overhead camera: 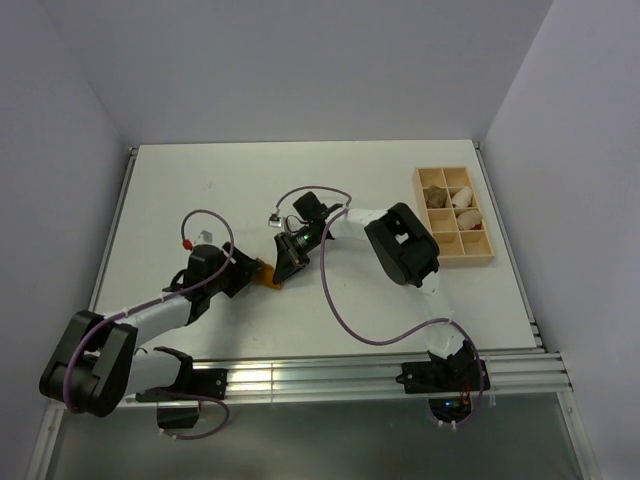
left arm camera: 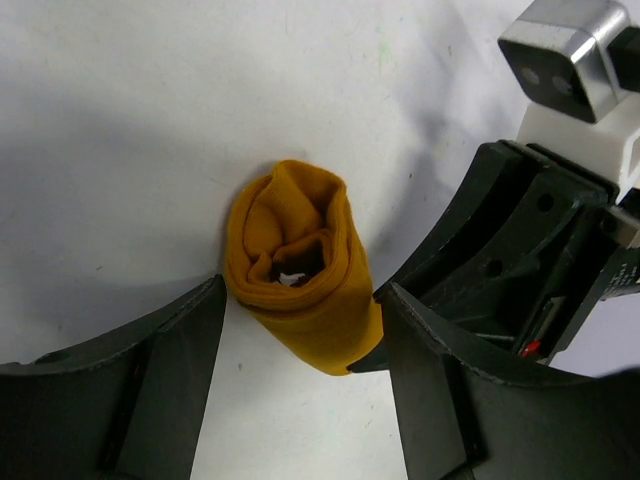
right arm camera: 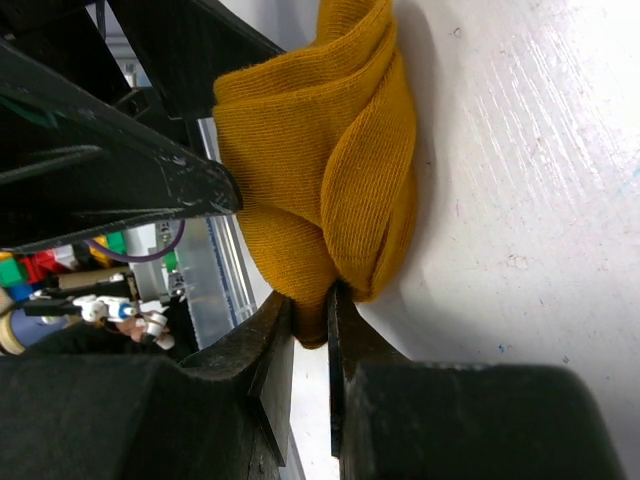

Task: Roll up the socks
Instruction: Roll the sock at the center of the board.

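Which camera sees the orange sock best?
The left wrist view: the rolled orange sock shows nearly whole. The right wrist view shows one side, close up; the top view shows only a tiny orange sliver.

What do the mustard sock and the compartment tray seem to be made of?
The mustard sock: knitted fabric, matte, with fine ribs and soft folds. The compartment tray: probably light wood, matte tan with thin dividers; too small to be sure.
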Tool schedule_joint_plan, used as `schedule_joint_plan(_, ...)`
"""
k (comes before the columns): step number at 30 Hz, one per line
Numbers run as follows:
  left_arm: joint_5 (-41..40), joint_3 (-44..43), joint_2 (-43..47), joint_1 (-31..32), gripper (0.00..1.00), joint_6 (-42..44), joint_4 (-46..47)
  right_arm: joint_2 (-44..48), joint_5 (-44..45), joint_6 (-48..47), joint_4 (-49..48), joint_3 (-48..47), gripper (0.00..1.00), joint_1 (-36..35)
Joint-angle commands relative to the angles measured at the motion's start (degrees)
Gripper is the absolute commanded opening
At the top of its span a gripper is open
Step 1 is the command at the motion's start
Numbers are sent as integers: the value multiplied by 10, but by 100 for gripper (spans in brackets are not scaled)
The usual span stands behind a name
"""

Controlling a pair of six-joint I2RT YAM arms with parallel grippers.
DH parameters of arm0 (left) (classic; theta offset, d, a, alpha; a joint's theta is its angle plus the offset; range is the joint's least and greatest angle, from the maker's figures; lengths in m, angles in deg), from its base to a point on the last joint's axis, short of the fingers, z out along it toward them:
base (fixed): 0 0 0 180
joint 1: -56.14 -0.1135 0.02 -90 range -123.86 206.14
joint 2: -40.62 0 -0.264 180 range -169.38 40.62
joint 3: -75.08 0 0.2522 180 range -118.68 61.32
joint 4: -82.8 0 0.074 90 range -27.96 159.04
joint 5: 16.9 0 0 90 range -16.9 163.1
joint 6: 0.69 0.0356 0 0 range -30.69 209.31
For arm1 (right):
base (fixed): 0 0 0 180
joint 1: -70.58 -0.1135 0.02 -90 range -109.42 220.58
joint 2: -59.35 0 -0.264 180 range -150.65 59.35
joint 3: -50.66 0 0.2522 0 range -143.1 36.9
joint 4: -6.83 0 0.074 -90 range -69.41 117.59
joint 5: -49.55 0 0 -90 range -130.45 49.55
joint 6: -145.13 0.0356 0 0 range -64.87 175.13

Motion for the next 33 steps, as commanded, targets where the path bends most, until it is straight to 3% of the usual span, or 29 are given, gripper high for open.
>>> schedule_joint_plan(1,-17,8,1,8,68,10,17,-34,43,17,41,-1,0,-1)
schedule_joint_plan(14,-43,11,-85,30,65,-3,67,-42,33,46,24,0,0,2)
schedule_joint_plan(21,-47,10,-86,34,46,-4,46,-42,38,60,6,8,0,5)
schedule_joint_plan(22,-47,8,-87,35,37,-2,38,-40,43,61,7,9,0,5)
schedule_joint_plan(25,-47,-10,-93,36,24,4,14,-27,70,57,5,16,0,5)
schedule_joint_plan(27,-47,-35,-100,40,20,21,-15,-1,90,49,-3,29,3,5)
schedule_joint_plan(33,-47,-97,-129,46,18,52,-94,127,234,15,-58,99,37,2)
